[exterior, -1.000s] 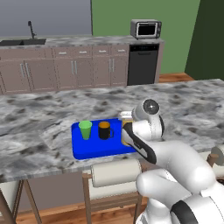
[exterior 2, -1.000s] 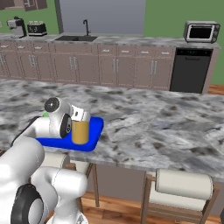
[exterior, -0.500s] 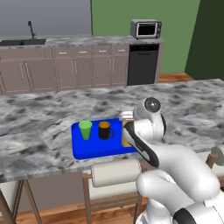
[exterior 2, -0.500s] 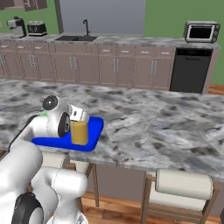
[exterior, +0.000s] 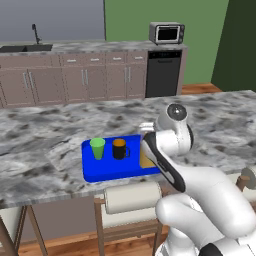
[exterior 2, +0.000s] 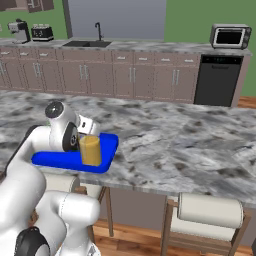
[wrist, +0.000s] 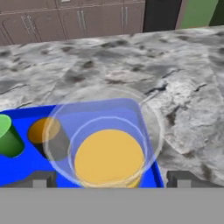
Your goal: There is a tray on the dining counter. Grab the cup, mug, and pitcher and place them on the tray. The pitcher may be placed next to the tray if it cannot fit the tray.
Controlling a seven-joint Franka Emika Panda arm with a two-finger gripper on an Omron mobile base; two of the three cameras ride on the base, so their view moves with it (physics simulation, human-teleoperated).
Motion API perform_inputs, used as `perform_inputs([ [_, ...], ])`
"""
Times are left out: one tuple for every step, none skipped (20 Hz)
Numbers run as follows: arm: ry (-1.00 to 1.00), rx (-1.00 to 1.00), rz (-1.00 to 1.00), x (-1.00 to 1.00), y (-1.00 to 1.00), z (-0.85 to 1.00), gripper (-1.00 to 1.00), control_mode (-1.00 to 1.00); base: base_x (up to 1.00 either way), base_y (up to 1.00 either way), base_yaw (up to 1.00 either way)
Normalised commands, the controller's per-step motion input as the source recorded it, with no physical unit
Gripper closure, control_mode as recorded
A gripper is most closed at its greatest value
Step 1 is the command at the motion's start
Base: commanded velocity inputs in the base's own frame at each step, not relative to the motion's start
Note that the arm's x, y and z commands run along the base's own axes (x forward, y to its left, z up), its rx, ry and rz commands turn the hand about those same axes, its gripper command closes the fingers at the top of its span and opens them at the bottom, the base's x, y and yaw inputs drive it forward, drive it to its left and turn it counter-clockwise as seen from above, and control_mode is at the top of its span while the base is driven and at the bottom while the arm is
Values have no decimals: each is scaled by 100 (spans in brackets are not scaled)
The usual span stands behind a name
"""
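On the dining counter (exterior: pixel 60 150) in the left base view, the blue tray (exterior: pixel 107 169) lies close to the near edge, above a cushioned stool (exterior: pixel 131 197). The green cup (exterior: pixel 97 148) stands upright at the tray's left part, and the black mug (exterior: pixel 119 149) stands just right of it, handle pointing right, the two apart by a narrow gap. At the tray's right end a sliver of the yellow-orange pitcher (exterior: pixel 145 160) shows behind the arm's wrist. Far behind, a microwave (exterior: pixel 167 33) sits on the back countertop above a black dishwasher (exterior: pixel 163 73); no writing on either can be read.

From the right base view, the pitcher (exterior 2: pixel 90 150) stands upright on the tray (exterior 2: pixel 107 149), at its right end near the front rim. The gripper (exterior 2: pixel 88 128) is just above and behind it; its finger spread cannot be judged from this side. A coffee machine (exterior 2: pixel 19 31) and a toaster (exterior 2: pixel 42 33) stand on the far left countertop, with a sink tap (exterior 2: pixel 98 31) further right; no brand is legible.

Looking down from the hand view, the pitcher (wrist: pixel 109 159) appears as a pale clear ring around an orange disc, seated in the tray's (wrist: pixel 26 166) right corner. The two fingertips (wrist: pixel 38 178) stand wide apart, one on each side of the pitcher, clear of its wall and holding nothing. The mug (wrist: pixel 47 133) and cup (wrist: pixel 8 136) are to the left.
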Motion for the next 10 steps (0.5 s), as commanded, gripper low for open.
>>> perform_inputs([
  [5, 0, 0, -14, 0, 35, -100, -100, 0, 0, 0],
  [7, 0, 0, -12, 0, 42, -100, -100, 0, 0, 0],
  [7, 0, 0, -12, 0, 43, -100, -100, 0, 0, 0],
  [7, 0, 0, -14, 0, 47, -100, -100, 0, 0, 0],
  [9, 0, 0, -17, 0, 50, -100, -100, 0, 0, 0],
  [12, 0, 0, -25, 0, 52, -100, -100, 0, 0, 0],
  [13, 0, 0, -27, 0, 54, -100, -100, 0, 0, 0],
  [13, 0, 0, -30, 0, 54, -100, -100, 0, 0, 0],
  [12, 0, 0, -41, 0, 55, -100, -100, 0, 0, 0],
  [15, 0, 0, -46, 0, 59, -100, -100, 0, 0, 0],
])
